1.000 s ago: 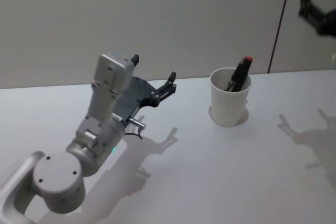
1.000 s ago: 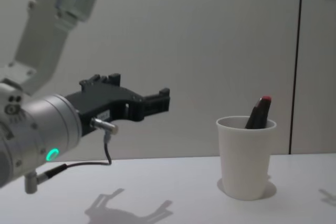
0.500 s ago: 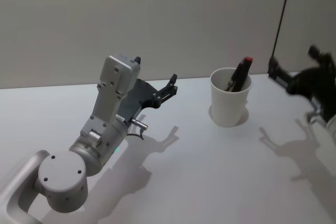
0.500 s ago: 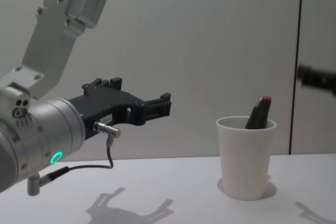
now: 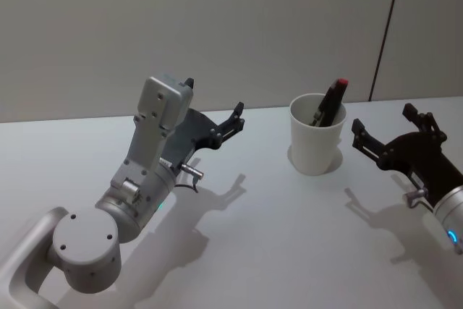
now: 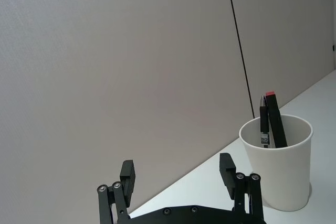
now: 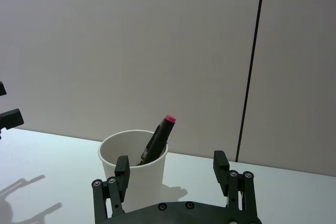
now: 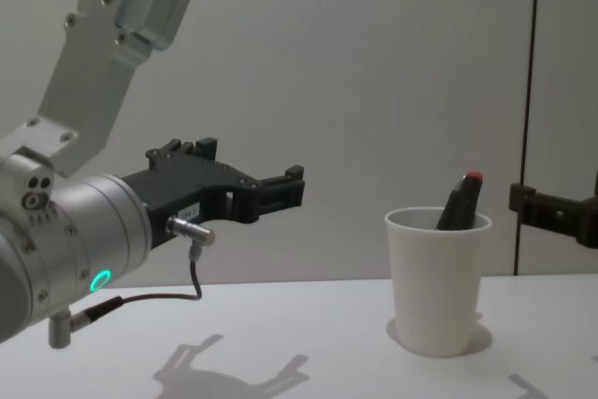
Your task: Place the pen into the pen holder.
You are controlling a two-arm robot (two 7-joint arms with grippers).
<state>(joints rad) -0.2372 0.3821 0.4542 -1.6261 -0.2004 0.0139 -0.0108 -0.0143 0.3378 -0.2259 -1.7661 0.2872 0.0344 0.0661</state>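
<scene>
Table (image 5: 275, 236): plain white surface, meeting a pale wall at its far edge.
Left gripper (image 5: 214, 103): held above the table at about 9 o'clock from the pen holder, well apart from it; black fingers spread apart, nothing between them. In the left wrist view its two fingertips (image 6: 128, 172) stood wide, with the holder beyond them.
Right gripper (image 5: 385, 125): at about 3 o'clock from the pen holder, near it but not touching; fingers spread apart and empty, pointed toward the holder. In the chest view one fingertip (image 8: 525, 200) came in from the right edge, level with the rim.
Pen holder (image 5: 315, 140): plain white tapered paper cup with a rolled rim, upright near the table's far edge, between the two grippers.
Pen (image 5: 332, 102): dark barrel with a red end, standing inside the holder, tilted toward 1 o'clock, its red end above the rim. A thinner dark pen (image 6: 262, 121) stood beside it in the left wrist view.
</scene>
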